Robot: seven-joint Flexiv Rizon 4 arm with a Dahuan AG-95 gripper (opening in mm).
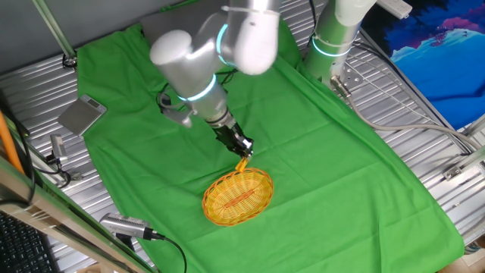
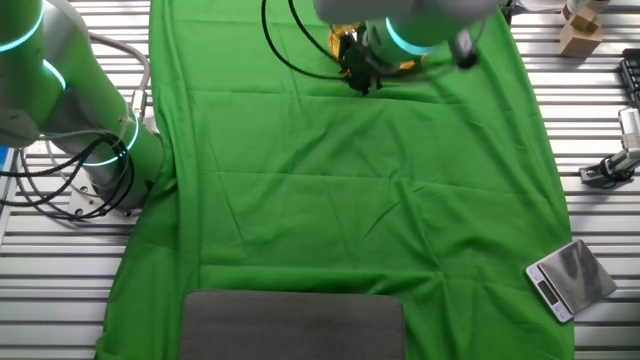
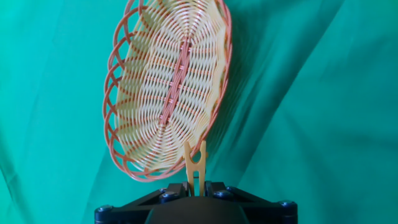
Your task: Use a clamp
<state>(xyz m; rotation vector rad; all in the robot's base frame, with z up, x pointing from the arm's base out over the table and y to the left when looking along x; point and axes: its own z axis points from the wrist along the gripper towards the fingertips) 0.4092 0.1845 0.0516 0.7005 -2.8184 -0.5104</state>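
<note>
A tiny yellow-orange clamp (image 3: 194, 163) sticks out from between my black fingers, its two prongs pointing at the near rim of the oval woven basket (image 3: 168, 87). My gripper (image 3: 196, 188) is shut on the clamp's tail end. In one fixed view the clamp (image 1: 243, 163) hangs just over the basket's (image 1: 239, 197) upper edge, below the gripper (image 1: 241, 147). In the other fixed view the gripper (image 2: 358, 75) is at the far edge of the cloth, with only a bit of the yellow basket (image 2: 340, 40) visible behind the arm.
A green cloth (image 1: 303, 152) covers the table. A small silver scale (image 1: 82, 115) lies on the metal top at the cloth's edge. Cables and a second arm's base (image 1: 333, 45) stand at the back. A grey pad (image 2: 292, 325) lies on the cloth's far end.
</note>
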